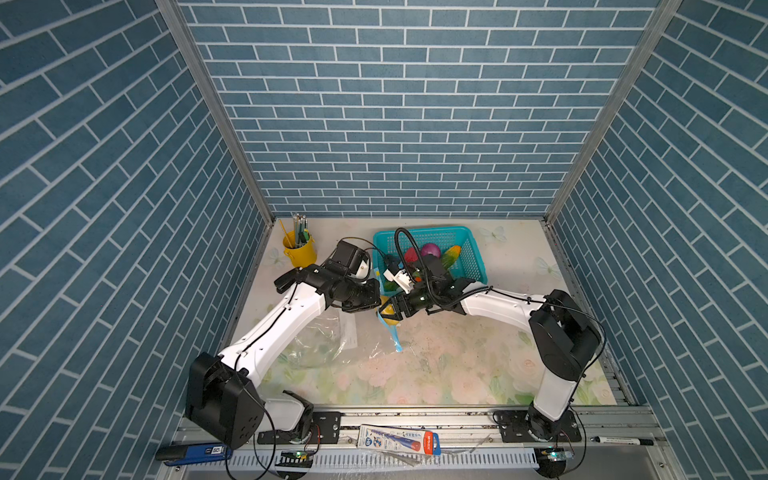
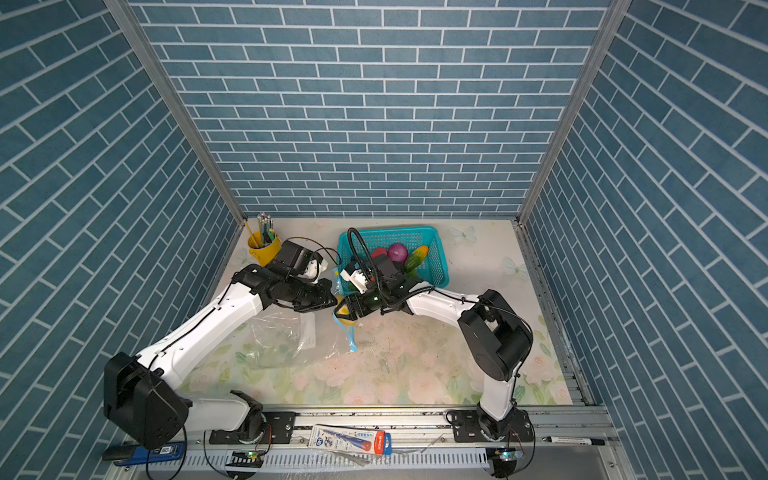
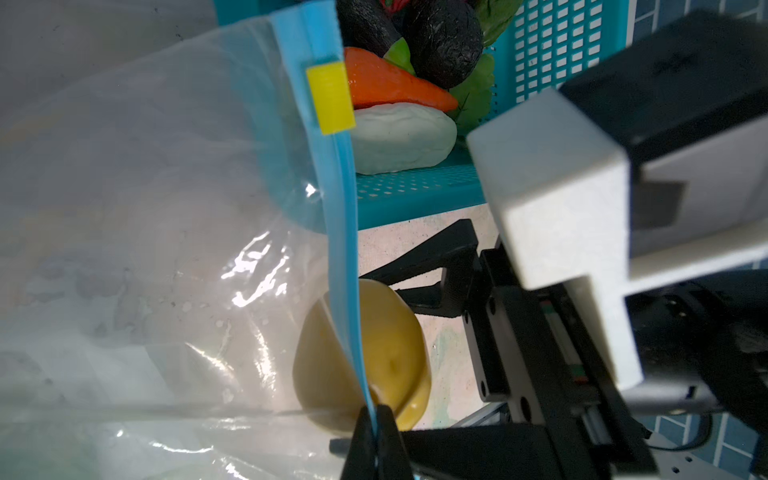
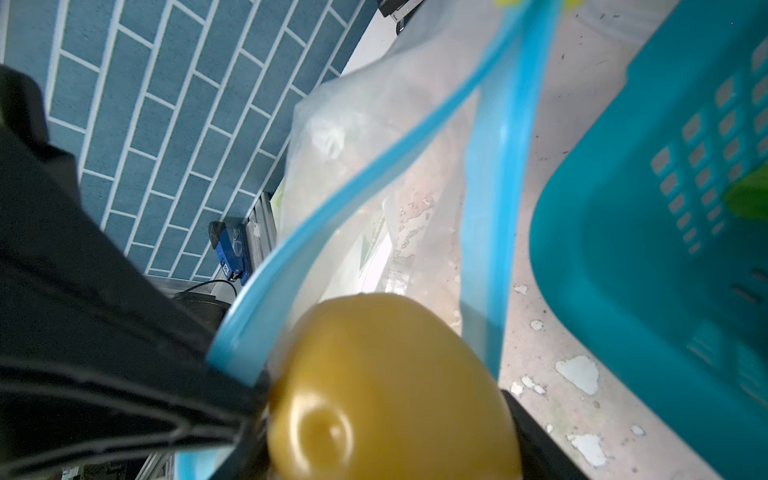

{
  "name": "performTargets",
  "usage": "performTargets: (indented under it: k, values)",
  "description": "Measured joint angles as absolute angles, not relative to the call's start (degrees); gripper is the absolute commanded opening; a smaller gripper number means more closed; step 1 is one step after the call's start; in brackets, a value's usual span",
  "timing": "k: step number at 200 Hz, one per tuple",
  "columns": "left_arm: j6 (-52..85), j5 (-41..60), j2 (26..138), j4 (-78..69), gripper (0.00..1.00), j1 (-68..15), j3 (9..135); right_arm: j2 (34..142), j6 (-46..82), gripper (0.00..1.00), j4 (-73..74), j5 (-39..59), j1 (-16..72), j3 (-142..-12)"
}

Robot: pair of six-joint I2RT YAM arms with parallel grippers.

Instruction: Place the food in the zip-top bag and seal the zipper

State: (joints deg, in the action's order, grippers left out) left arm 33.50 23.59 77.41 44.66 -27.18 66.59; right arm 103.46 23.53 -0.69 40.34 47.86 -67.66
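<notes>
While left gripper (image 3: 376, 419) pinches zipper (image 3: 345, 232), right gripper (image 1: 390, 312) grips yellow potato (image 4: 390, 386) at zip-top bag (image 3: 145, 208) mouth; next: push deeper, release.

Tight up there: yellow potato (image 3: 395, 353) sits in the bag (image 3: 145, 208) mouth, left pincer (image 3: 376, 415) pinches the zipper (image 3: 343, 232) beside it, teal basket (image 3: 415, 195) just behind. Desk (image 1: 436, 374) out front is free.

Label (image 1: 217, 450) on the blue tool (image 1: 195, 452), at the left end of the front rail (image 1: 457, 424): what appears to be "50" is shown. Print on the blue-and-red packet (image 1: 399, 443) at mid-rail and on the marker (image 1: 621, 440) at the right end is too small to be read.
</notes>
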Motion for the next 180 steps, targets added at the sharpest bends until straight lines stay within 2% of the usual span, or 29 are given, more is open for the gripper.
performTargets:
  k: [93,180]
  values:
    - [35.3,25.4,76.6,42.2,0.0,-27.2,64.4,104.6,23.6,0.44,-1.5,40.3,47.9,-67.9]
    - [35.6,26.0,73.8,42.7,0.0,-27.2,63.8,109.3,27.1,0.38,-9.3,37.0,46.4,-73.5]
